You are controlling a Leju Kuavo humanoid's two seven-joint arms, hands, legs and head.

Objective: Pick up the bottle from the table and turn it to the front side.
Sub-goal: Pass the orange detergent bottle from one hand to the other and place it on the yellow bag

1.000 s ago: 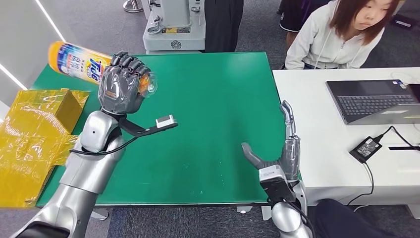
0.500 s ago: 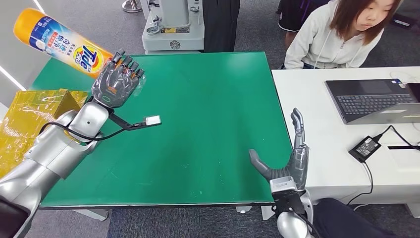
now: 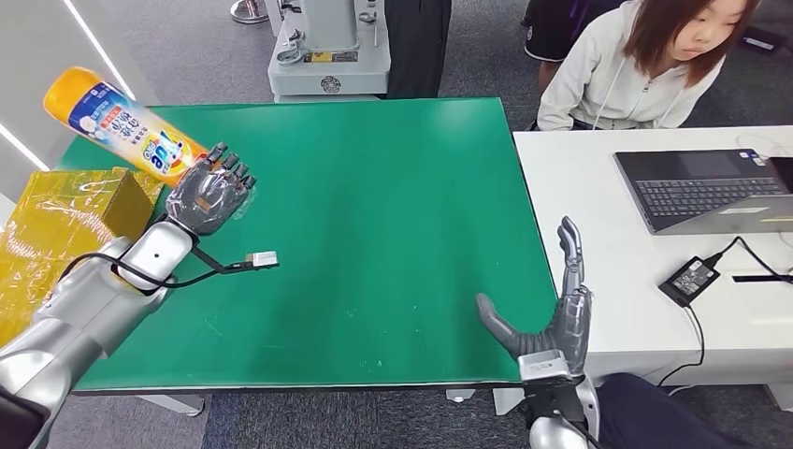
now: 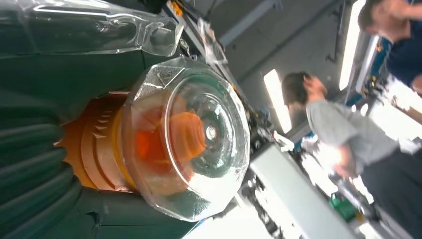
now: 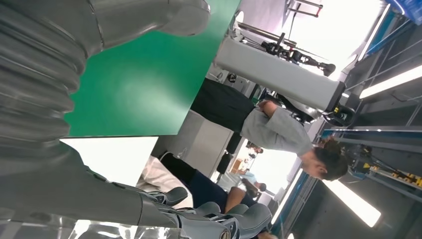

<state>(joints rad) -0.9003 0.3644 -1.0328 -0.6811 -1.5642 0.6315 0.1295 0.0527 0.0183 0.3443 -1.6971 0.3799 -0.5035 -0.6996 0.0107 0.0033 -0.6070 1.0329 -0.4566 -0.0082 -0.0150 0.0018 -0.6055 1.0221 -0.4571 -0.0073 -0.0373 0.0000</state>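
My left hand [image 3: 208, 195] grasps a Tide detergent bottle [image 3: 122, 123] by its neck end, lifted above the far left corner of the green table [image 3: 393, 234], its base tilted up and to the left. From the left wrist I see its clear cap [image 4: 191, 137] over an orange spout. My right hand [image 3: 550, 313] is released, fingers apart, at the table's near right edge. A yellow wrapped box [image 3: 65, 220] sits left.
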